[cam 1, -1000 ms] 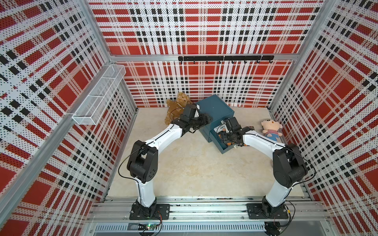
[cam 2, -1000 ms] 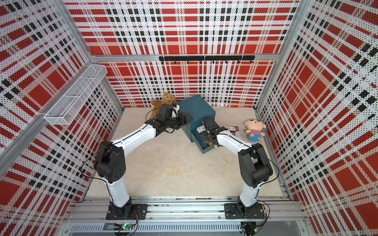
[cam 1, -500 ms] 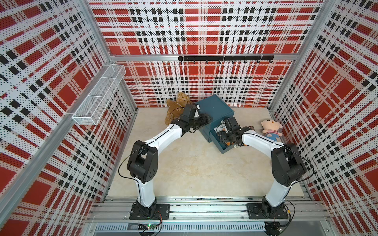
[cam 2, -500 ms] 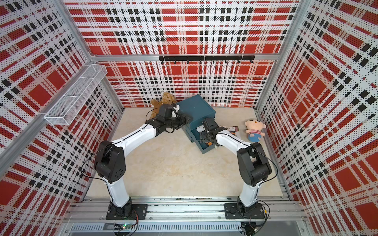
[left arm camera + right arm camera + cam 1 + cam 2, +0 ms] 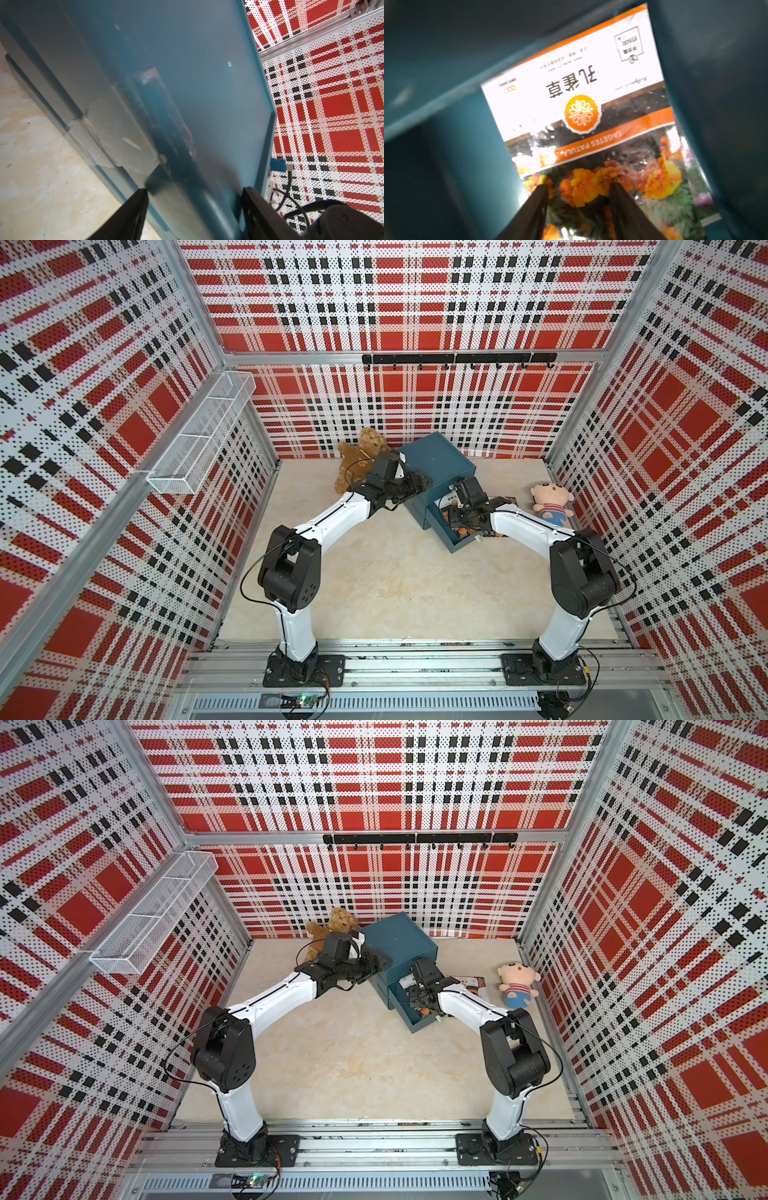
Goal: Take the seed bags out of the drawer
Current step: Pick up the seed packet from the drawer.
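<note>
1. Beige marbled tabletop [image 5: 395, 580] underneath, boxed in on three sides by red, black and white plaid walls [image 5: 415, 302]. A white wire basket [image 5: 199, 439] hangs on the left wall and a black hook rail [image 5: 457, 358] runs across the back.
2. The teal cabinet [image 5: 436, 460] sits skewed, close to the back wall, with its drawer [image 5: 459, 547] pulled out toward the front. A brown teddy bear [image 5: 357, 456] is just beside the cabinet on the left. The pink-faced doll [image 5: 550, 502] sits near the right wall, well apart from the drawer.
3. Seed bags now: the orange marigold packet [image 5: 581, 104] lies inside the drawer, and a purple-flowered packet [image 5: 702, 199] peeks out under its edge. In a top view another packet [image 5: 471, 982] lies on the table just right of the cabinet.
4. The right gripper [image 5: 578, 184] is down in the drawer with its fingers parted, over the flower end of the marigold packet. I cannot tell whether the tips touch it. Teal drawer walls stand close on both sides, so it's tight in there.
5. The left gripper [image 5: 194, 189] is at the cabinet's upper left corner, fingers apart and straddling that corner. Whether they actually clamp it, I cannot tell.
6. Open room: a broad stretch of tabletop lies between the two arms, in front of the drawer.
7. Against a second ago, the left arm sits just as it did. The right elbow has drifted slightly inward, and its wrist stays over the drawer.
</note>
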{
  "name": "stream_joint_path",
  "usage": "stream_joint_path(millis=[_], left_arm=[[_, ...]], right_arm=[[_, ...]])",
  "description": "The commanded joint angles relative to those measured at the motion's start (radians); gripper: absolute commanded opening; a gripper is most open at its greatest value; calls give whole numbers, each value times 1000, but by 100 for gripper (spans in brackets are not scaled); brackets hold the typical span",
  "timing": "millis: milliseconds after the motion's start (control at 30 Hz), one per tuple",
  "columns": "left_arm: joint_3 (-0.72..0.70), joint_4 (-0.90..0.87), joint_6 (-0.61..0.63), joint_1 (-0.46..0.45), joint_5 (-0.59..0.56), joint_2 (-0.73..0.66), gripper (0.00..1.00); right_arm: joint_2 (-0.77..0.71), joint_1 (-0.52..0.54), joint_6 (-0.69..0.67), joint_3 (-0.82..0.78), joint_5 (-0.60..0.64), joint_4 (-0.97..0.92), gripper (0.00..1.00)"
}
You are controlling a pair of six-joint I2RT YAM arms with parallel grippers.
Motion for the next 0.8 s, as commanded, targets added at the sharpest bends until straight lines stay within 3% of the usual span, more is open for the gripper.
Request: stream_joint_path(millis=[0, 67, 200, 667, 767], left_arm=[[-30, -181, 36, 4, -38, 38, 75], [-26, -181, 36, 3, -38, 39, 75], [-25, -182, 36, 3, -35, 43, 75], [-20, -181, 38, 3, -33, 47, 75], [-17, -180, 38, 2, -33, 48, 75]], right_arm=[[-9, 6, 13, -19, -42, -15, 70], [-30, 6, 13, -17, -54, -16, 77], [-28, 6, -1, 5, -67, -40, 80], [88, 8, -35, 3, 8, -105, 82], [101, 8, -35, 0, 12, -100, 77]])
